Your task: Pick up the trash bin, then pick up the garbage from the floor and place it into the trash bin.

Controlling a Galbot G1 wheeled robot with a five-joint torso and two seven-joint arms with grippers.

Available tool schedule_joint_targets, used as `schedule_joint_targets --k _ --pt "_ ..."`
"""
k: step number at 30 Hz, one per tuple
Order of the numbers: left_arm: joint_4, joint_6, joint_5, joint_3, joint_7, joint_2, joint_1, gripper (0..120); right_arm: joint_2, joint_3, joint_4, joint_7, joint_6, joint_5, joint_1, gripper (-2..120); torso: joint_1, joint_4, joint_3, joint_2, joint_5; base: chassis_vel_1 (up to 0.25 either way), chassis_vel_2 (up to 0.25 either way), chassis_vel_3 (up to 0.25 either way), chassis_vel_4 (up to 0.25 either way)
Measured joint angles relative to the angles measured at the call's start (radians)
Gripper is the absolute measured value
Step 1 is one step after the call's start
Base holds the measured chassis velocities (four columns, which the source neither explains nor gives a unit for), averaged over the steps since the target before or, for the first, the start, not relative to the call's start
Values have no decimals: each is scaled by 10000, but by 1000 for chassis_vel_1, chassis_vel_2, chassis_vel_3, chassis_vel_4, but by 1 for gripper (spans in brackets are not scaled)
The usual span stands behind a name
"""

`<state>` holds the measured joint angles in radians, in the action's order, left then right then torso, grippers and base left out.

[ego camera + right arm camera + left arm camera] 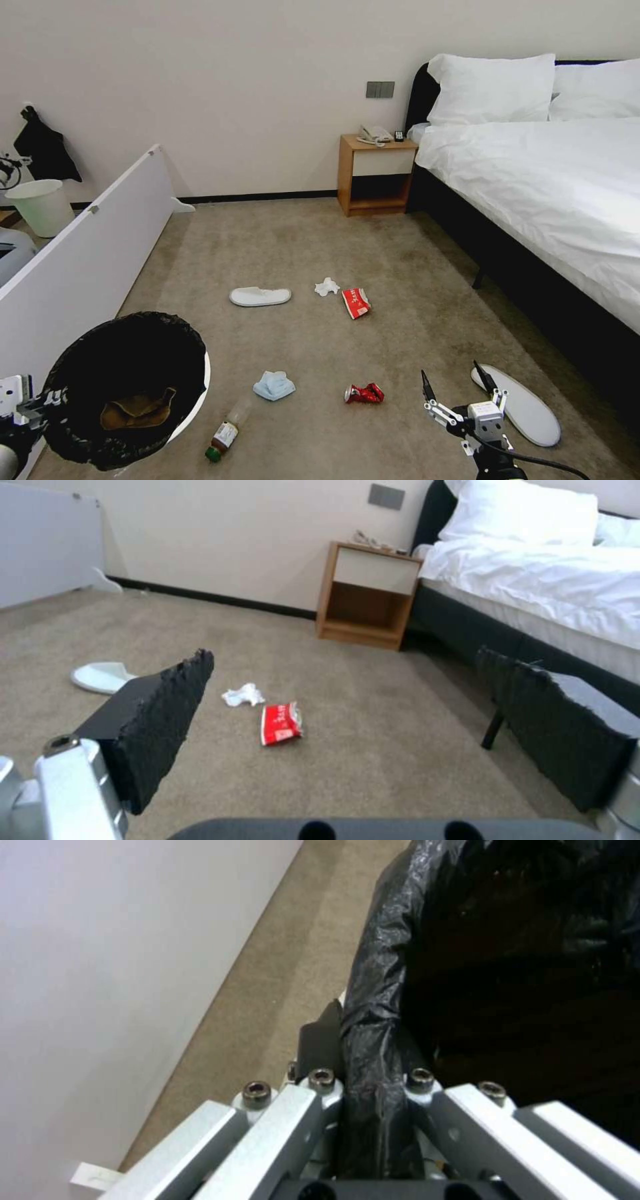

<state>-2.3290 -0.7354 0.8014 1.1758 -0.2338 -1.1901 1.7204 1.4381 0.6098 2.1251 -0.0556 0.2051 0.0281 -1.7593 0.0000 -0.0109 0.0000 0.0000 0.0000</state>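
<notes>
Left gripper point(40, 403) — at 8 o'clock in the head view, fingers closed on the bag-covered rim of the trash bin point(127, 390), which is held tilted with crumpled brown paper point(138, 410) inside. On the carpet point(413, 300), left to right: brown bottle point(223, 437) at 7 o'clock, white slipper point(260, 296), light-blue cloth point(274, 386), white tissue point(326, 287), red-white packet point(356, 302), crushed red can point(364, 394) at 6 o'clock. Right gripper point(458, 384) — at 5 o'clock, fingers spread wide, holding nothing, just beside the second slipper point(527, 408).
</notes>
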Motion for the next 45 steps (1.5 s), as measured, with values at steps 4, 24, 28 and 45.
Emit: schedule_joint_targets --k 4,24,28,45 --pt "1 0 -5 -17 61 -21 3 3 18 -13 0 0 6 22 -19 100 0 0 0 -1 0 -11 7 6 -15" --pt "168 440 -695 -415 360 -60 203 3 43 5 22 93 19 106 -97 100 0 0 0 -1 0 -2 1 1 -3" --pt "246 578 -798 -426 367 -47 217 3 57 0 14 66 25 112 -101 100 0 0 0 0 0 0 0 0 0" --pt "338 683 -924 -507 257 -41 224 3 307 -12 31 119 44 213 -189 100 0 -1 0 0 0 0 0 0 0"
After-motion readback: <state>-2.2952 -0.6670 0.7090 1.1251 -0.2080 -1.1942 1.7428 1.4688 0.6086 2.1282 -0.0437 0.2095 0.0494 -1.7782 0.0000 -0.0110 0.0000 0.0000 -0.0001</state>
